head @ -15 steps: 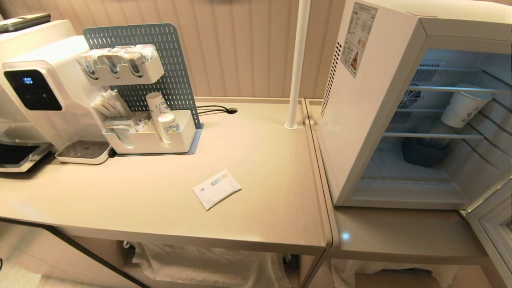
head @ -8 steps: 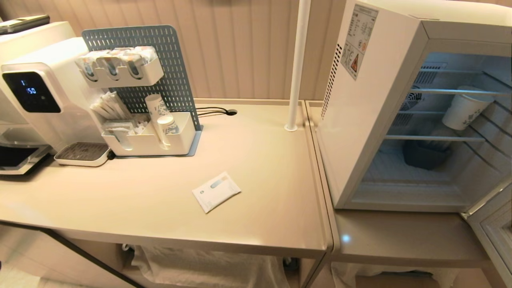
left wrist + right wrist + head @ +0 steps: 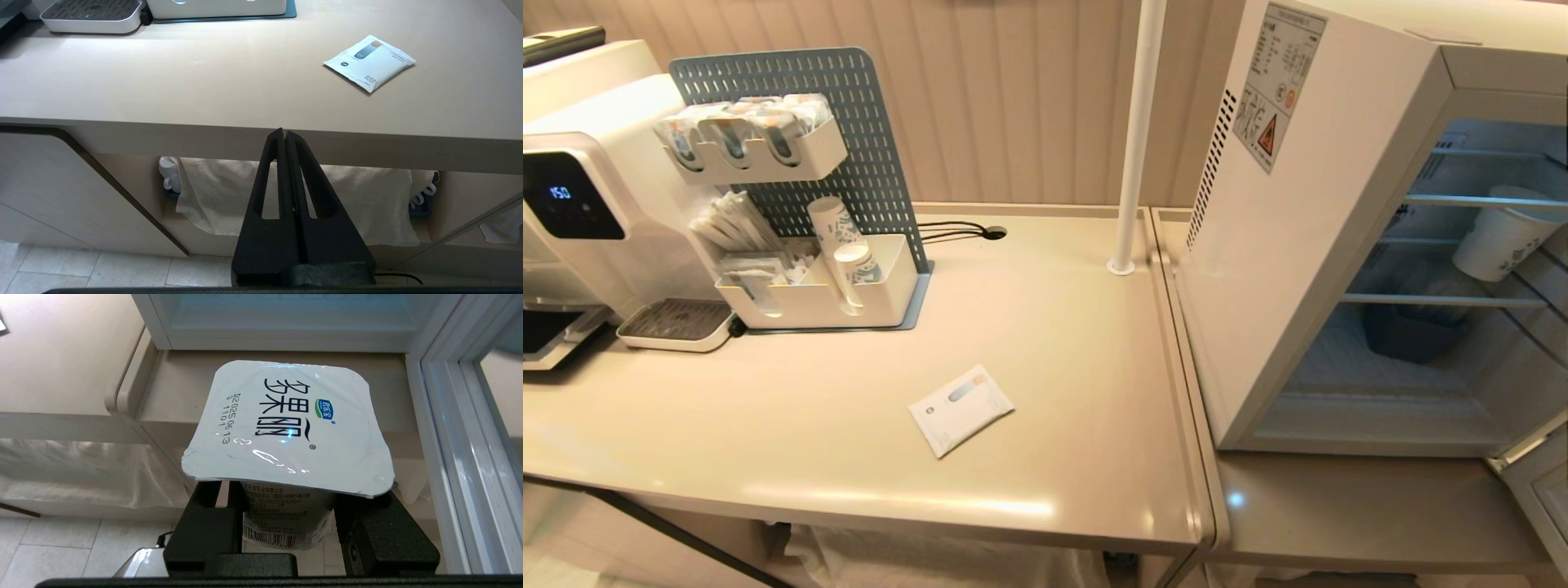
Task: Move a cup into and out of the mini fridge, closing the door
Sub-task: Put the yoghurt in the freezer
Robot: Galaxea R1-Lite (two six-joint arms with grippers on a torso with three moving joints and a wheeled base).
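a: what's different from a second ago?

b: the whole head view has slid. the mini fridge (image 3: 1307,245) sits further right and nearer now, and the counter (image 3: 849,425) with it. that's the camera travelling with the robot, not the things moving. the sachet (image 3: 961,408) lies where it did on the counter, and the paper cup (image 3: 1503,237) leans on the same wire shelf inside.

a: where's the cup?

b: in the right gripper (image 3: 286,522). the fingers are closed partway on the tub below its lid, one each side. the cup (image 3: 286,428) is upright, foil lid up, held in front of the fridge's open mouth and lower than its sill, with the door (image 3: 461,428) swung out just beside it.

a: and the left?

b: the left gripper (image 3: 286,141) has its fingers pressed together, empty, parked low in front of the counter edge.

a: so what does the shift mean?

b: i'd judge the robot is lining itself up with the fridge while the arm carries the cup. the cup isn't inside yet and the door is open, so placing comes next, then the closing.
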